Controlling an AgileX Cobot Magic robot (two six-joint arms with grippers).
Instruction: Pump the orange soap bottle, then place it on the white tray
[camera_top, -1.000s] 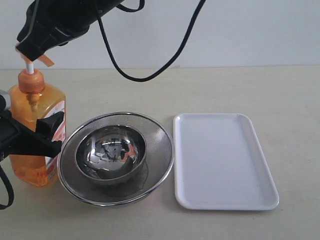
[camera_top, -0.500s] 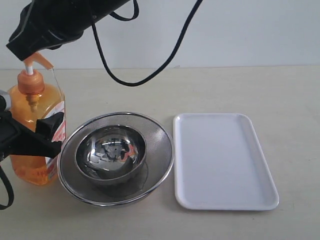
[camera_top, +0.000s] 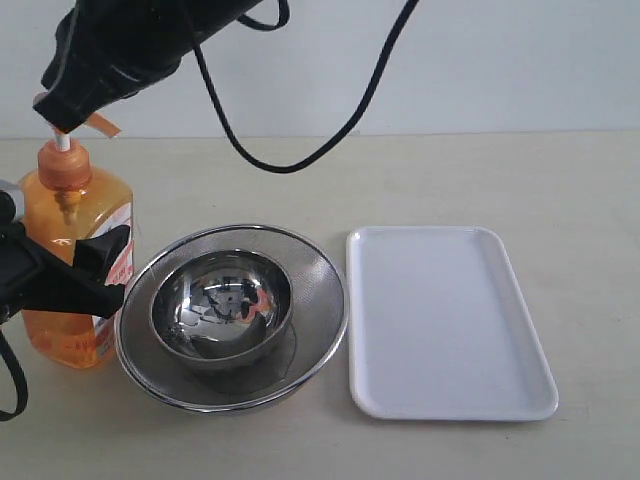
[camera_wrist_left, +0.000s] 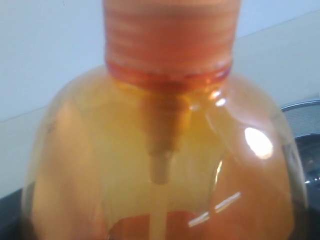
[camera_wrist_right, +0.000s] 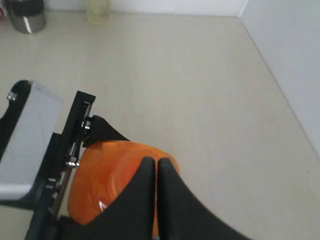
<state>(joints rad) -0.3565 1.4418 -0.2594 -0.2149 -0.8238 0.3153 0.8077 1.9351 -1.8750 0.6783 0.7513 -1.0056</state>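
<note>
While left end effector (camera_top: 70, 272) clamps bottle (camera_top: 80, 205), right end effector (camera_wrist_right: 156, 167), fingers pressed together, sits atop pump head (camera_top: 100, 125): pumping step. Next: push straight down, then move to tray (camera_top: 450, 330).

We are clasping the orange soap bottle (camera_top: 85, 205) around its middle with our left gripper (camera_top: 105, 270). It is standing upright, tall and translucent, with its white-and-red label showing just past the fingers. Our right gripper (camera_top: 65, 110), tips pressed together, is sitting on the orange pump head, with the white stem showing beneath. The white tray (camera_top: 445, 320) is lying flat and glossy, well off to the right of both grippers.
</note>
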